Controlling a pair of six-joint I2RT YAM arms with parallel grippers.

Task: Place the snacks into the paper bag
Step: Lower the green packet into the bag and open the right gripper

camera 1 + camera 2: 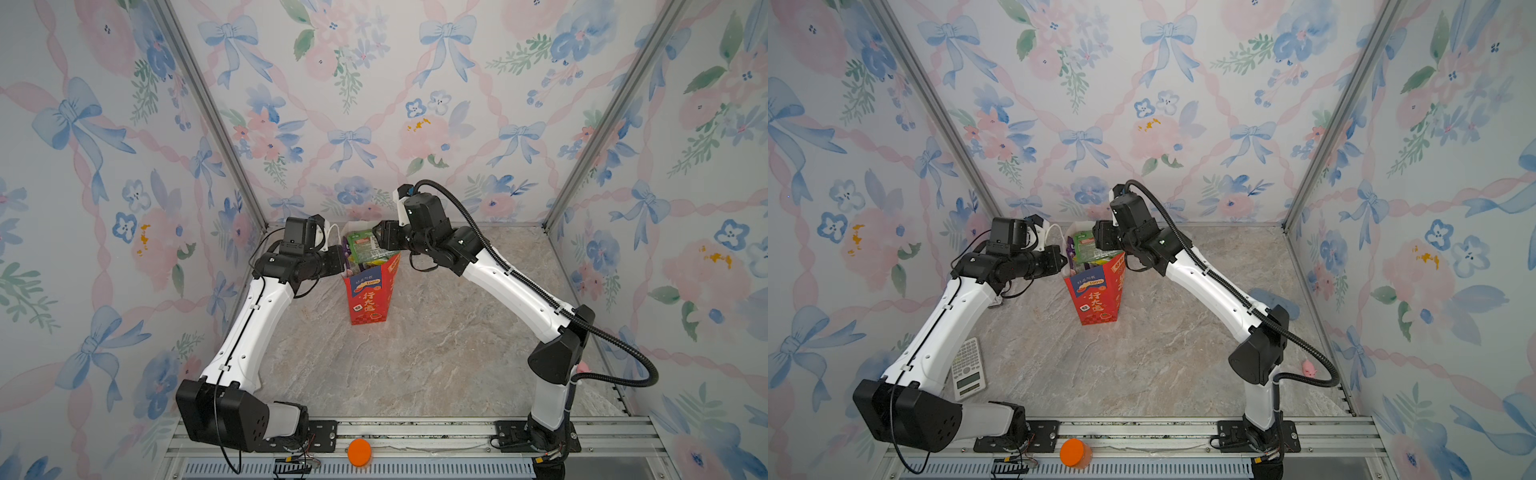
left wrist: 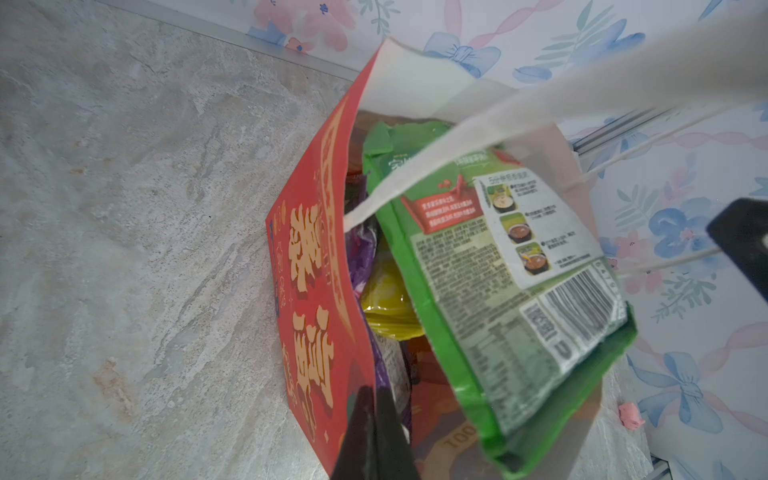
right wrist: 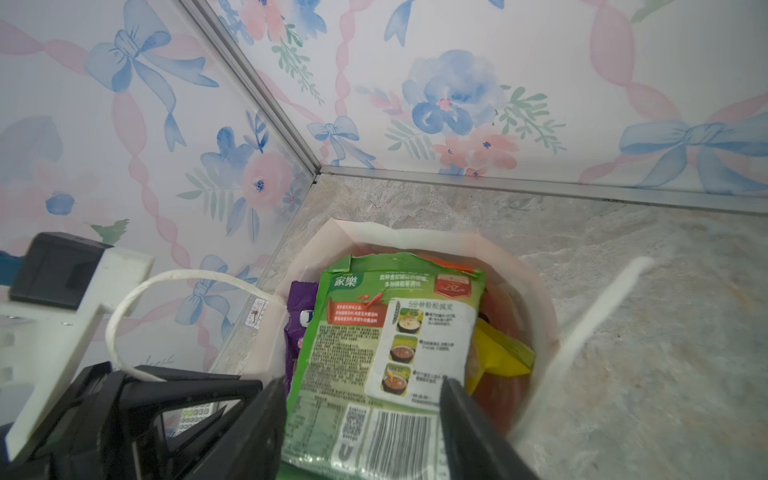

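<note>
The marbled stone floor (image 1: 415, 353) is being enclosed by floral wallpapered walls (image 1: 374, 83) — being joined by aluminium corner posts (image 1: 215, 116).

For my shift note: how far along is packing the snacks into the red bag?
Done: purple packet and yellow packet sit inside the paper bag. In hand: open right gripper straddles the green packet on top; left gripper pinches the rim. Left: no packet shows on the table; green one protrudes.
</note>
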